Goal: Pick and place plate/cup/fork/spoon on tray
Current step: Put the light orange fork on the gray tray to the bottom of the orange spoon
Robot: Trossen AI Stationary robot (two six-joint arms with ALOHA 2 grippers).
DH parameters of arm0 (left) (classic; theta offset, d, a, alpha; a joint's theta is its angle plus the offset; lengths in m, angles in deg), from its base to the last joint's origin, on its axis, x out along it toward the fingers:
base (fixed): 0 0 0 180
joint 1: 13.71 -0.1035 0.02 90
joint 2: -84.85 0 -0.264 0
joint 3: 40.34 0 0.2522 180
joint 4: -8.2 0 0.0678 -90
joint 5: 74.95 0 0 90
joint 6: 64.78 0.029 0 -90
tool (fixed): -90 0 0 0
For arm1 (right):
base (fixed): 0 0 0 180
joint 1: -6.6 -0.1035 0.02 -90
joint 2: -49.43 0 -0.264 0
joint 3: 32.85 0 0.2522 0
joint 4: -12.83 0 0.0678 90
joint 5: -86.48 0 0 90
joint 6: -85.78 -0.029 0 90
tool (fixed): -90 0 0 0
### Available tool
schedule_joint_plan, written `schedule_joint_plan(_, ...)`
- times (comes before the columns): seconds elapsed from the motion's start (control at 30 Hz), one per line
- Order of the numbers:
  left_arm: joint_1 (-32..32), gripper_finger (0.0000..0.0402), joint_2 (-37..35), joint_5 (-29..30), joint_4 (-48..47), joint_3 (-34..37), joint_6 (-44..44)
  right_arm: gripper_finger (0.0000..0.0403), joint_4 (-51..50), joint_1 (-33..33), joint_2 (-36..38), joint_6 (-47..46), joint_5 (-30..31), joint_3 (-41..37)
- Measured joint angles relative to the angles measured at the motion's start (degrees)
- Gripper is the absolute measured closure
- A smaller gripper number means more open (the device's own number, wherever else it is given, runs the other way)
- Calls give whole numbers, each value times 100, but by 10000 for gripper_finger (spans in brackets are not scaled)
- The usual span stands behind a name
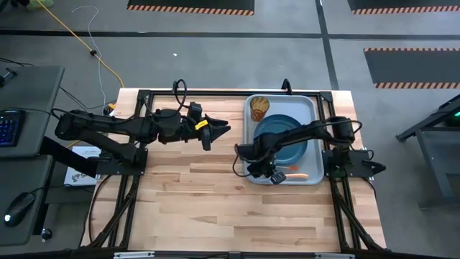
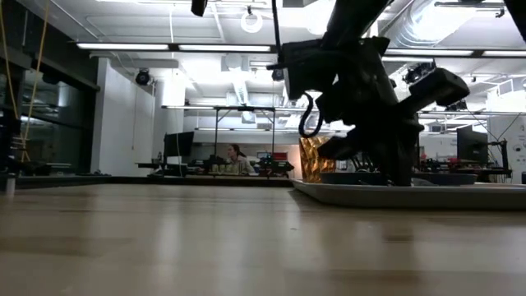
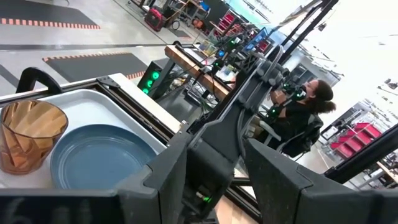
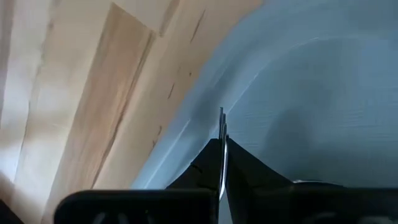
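The light blue-grey tray (image 1: 314,108) lies at the table's right. On it are the dark blue plate (image 1: 291,128), the amber cup (image 1: 259,108) at its far left corner, and an orange-handled utensil (image 1: 297,175) along its near rim. My right gripper (image 1: 257,170) is low over the tray's near left corner (image 4: 205,106), shut on a thin silver metal utensil end (image 4: 221,124); fork or spoon, I cannot tell. My left gripper (image 1: 221,130) is open and empty above the table, left of the tray. Its wrist view shows the cup (image 3: 28,140) and the plate (image 3: 99,155). My right gripper pinches a thin silver metal strip (image 4: 221,134) between its two fingers. The strip shows edge-on and sticks out a little past the fingertips (image 4: 245,163). It stands over the tray's floor beside the rounded corner. The fingers hide the rest of the utensil.
Bare wooden table top (image 1: 187,194) spreads to the left of and nearer than the tray. A black clamp (image 1: 286,87) stands at the tray's far edge. A person (image 3: 305,112) sits beyond the table's right side, and another (image 2: 237,158) sits far off in the room.
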Motion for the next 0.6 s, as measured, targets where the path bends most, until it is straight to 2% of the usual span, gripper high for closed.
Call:
schedule_joint_plan(0.33,0,245,0,0,-1,0,27,399,-16,-7,-77,2,0,-2)
schedule_joint_plan(0.6,0,245,0,-2,-3,-2,149,323,-12,-7,-77,-20,138,-2)
